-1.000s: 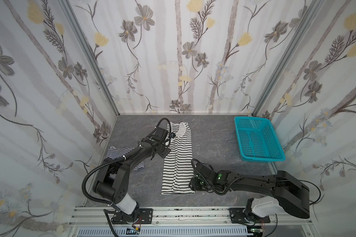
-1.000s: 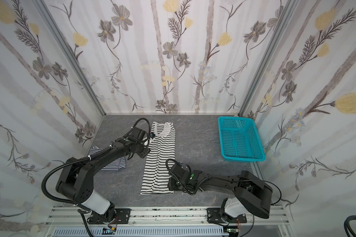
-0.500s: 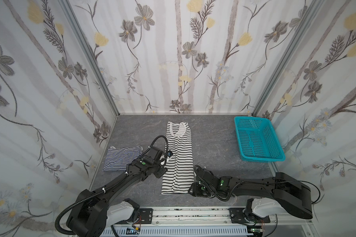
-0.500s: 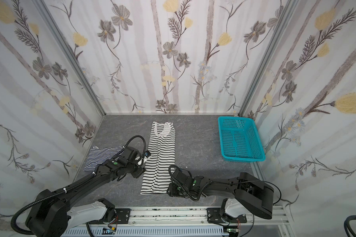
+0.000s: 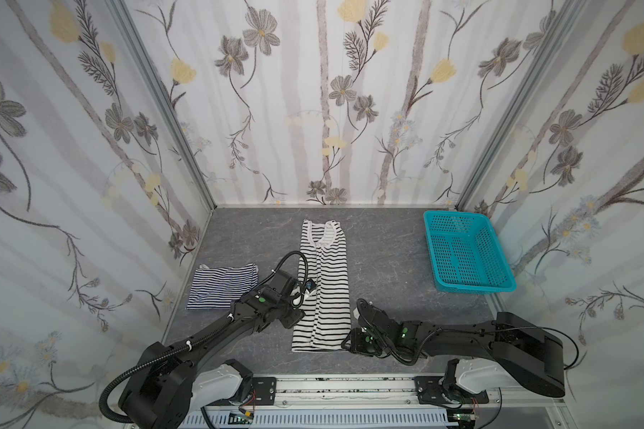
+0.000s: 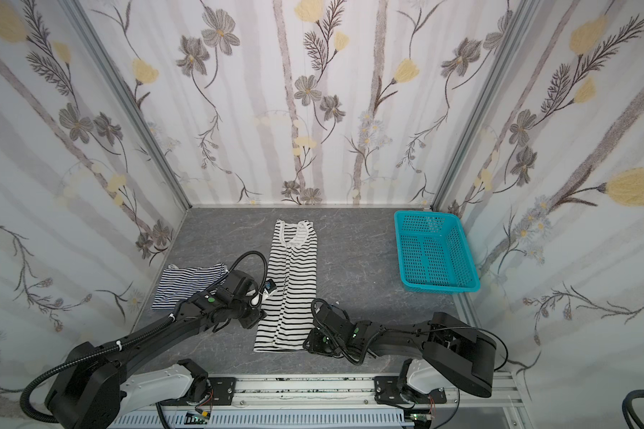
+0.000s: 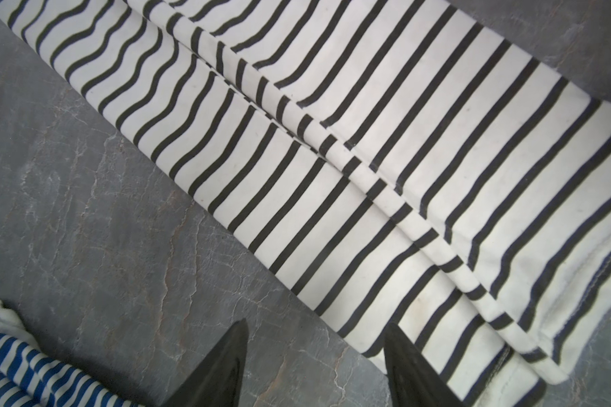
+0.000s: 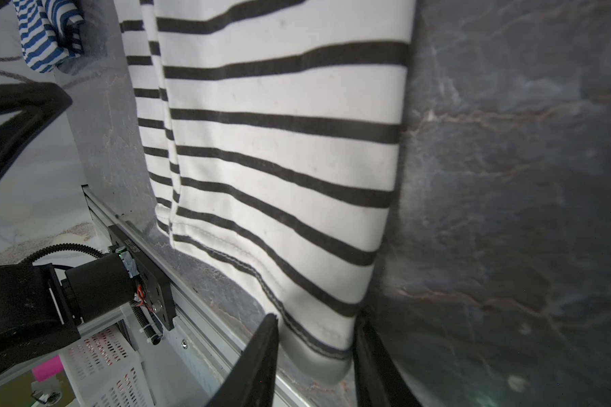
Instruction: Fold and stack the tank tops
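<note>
Flowered wall panels (image 5: 313,111) are seen enclosing a grey stone-patterned table (image 5: 387,260). At mid-table the white black-striped tank top (image 5: 326,282) is laid lengthwise, folded narrow, with its neckline toward the back wall. A turquoise basket (image 5: 476,288) is set at the back right, well apart. The navy-striped tank top (image 5: 220,286) is folded near the left wall. The left gripper (image 7: 314,359) is held open over the white garment's left edge, with nothing gripped. The right gripper (image 8: 314,334) is seen partly open, with the near right hem corner between its jaws.
</note>
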Controlling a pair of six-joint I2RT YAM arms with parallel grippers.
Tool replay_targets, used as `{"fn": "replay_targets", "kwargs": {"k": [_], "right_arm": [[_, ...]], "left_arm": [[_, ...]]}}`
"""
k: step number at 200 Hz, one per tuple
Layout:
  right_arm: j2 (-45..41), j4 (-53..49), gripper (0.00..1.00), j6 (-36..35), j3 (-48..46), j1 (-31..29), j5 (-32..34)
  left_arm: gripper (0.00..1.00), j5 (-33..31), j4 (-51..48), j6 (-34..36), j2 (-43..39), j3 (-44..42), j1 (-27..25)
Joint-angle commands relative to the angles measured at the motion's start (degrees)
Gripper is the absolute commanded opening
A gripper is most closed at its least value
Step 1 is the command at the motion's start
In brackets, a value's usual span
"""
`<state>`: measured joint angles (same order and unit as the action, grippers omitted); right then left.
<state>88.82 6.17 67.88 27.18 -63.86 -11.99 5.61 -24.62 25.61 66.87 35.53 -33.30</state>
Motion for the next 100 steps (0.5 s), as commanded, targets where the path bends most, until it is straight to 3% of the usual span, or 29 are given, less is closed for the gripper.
{"fn": "replay_targets", "kwargs": {"k": [1,39,70,100], "right_arm": [[0.65,3.14,0.30,0.42,-0.14,0.00,-1.24],[0.05,2.71,0.00,-1.09,0.66,1.17,-0.90],[-0.11,0.15,0.00,-2.69,3.01,1.45,-1.02],[-2.44,-1.76,0.00,-2.79,1.67,2.56,-0.40]], "left_arm": [[0.63,0.15,0.53,0.85,0.19,-0.31,-0.16],[0.63,0.50,-0.14,1.79,0.01,-1.23,-1.54],[0.65,-1.71,-2.31,0.38,1.29,-1.67,-6.72],[0.66,0.31,-4.69,0.36,-3.17,-2.28,-9.36]]}}
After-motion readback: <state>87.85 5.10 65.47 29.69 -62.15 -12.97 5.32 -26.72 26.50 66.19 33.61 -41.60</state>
